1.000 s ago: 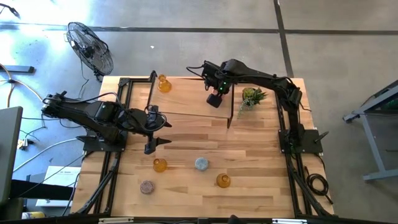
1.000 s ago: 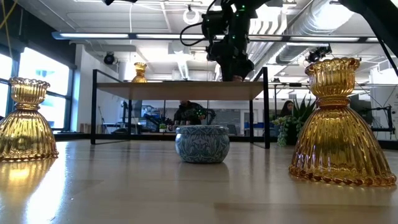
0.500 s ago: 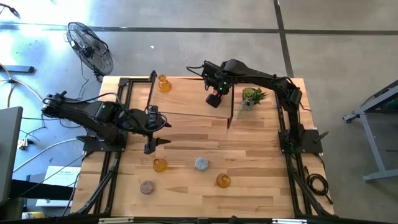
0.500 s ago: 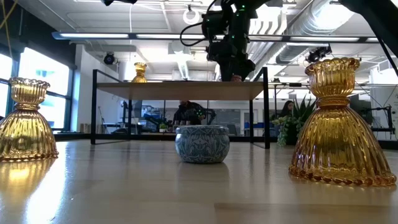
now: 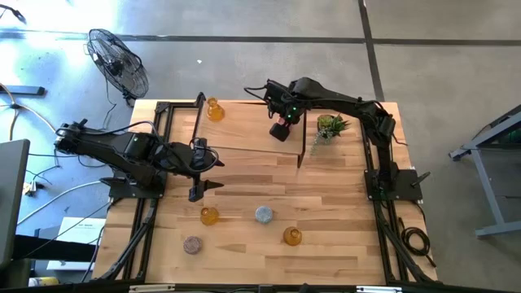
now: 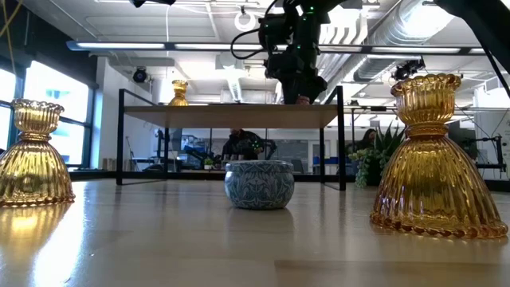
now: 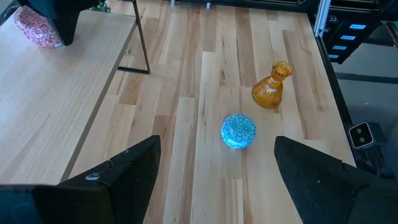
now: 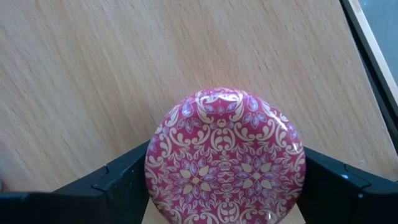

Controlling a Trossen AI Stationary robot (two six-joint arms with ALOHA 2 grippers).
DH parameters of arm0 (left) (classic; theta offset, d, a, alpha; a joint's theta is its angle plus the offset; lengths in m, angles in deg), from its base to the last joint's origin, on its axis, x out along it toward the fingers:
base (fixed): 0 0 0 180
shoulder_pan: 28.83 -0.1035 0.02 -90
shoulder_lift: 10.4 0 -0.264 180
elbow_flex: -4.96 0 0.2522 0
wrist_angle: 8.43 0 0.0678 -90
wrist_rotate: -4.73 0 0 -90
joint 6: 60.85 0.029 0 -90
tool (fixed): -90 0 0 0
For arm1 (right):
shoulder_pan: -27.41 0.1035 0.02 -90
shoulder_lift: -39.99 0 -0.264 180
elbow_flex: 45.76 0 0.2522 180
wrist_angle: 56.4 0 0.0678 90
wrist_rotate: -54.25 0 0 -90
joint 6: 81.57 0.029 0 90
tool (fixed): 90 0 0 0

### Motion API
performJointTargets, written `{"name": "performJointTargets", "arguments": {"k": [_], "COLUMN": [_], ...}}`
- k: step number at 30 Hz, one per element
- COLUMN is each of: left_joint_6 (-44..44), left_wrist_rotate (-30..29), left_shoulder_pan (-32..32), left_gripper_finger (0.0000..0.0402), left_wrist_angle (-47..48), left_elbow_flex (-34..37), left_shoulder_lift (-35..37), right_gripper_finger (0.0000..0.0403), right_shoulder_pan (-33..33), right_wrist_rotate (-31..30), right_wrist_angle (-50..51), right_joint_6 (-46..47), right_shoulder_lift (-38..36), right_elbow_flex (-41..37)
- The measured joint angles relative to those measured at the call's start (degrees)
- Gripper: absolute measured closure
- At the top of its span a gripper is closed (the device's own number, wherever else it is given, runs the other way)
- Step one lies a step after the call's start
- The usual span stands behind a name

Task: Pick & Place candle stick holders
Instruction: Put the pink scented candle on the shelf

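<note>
My right gripper (image 5: 281, 129) hangs over the raised wooden shelf (image 5: 244, 126) at the table's far side, pointing down, shut on a pink patterned round holder (image 8: 224, 155). One amber bottle-like holder (image 5: 214, 110) stands on the shelf's left end. On the table nearer the front stand two amber holders (image 5: 209, 216) (image 5: 292, 236), a blue-grey round one (image 5: 263, 214) and a mauve round one (image 5: 192, 244). My left gripper (image 5: 216, 173) waits open above the table's left middle, with nothing between its fingers. My right gripper has the pink holder between its two fingers, one finger (image 8: 124, 180) against each side of the round body (image 8: 155, 168). The fingers come from above, pointing down. The holder is upright, its base at the shelf top (image 6: 301, 101); whether it rests there, I cannot tell.
A small green potted plant (image 5: 330, 126) stands by the shelf's right end. The shelf has thin black legs (image 5: 301, 150). Black arm frames run along both table sides (image 5: 138, 228) (image 5: 391, 220). Bare shelf surface lies between the amber holder and my right gripper.
</note>
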Motion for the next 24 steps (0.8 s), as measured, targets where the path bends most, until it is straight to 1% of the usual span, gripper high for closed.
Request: {"name": "performJointTargets", "arguments": {"k": [13,18,22,24], "left_joint_6": [0.0,0.0,0.0,0.0], "left_wrist_rotate": [0.0,0.0,0.0,0.0], "left_shoulder_pan": [0.0,0.0,0.0,0.0], "left_gripper_finger": [0.0092,0.0092,0.0092,0.0092], "left_wrist_angle": [0.0,0.0,0.0,0.0], "left_elbow_flex": [0.0,0.0,0.0,0.0], "left_shoulder_lift": [0.0,0.0,0.0,0.0], "right_gripper_finger": [0.0084,0.0084,0.0084,0.0084], "right_shoulder_pan": [0.0,0.0,-0.3,-0.3], "right_wrist_rotate": [0.5,-0.4,0.0,1.3], "right_wrist_angle": [0.0,0.0,0.0,0.0], "right_joint_6": [0.1,-0.9,-0.9,-1.2], "right_shoulder_lift": [0.0,0.0,0.0,0.0], "right_elbow_flex": [0.0,0.0,0.0,0.0]}}
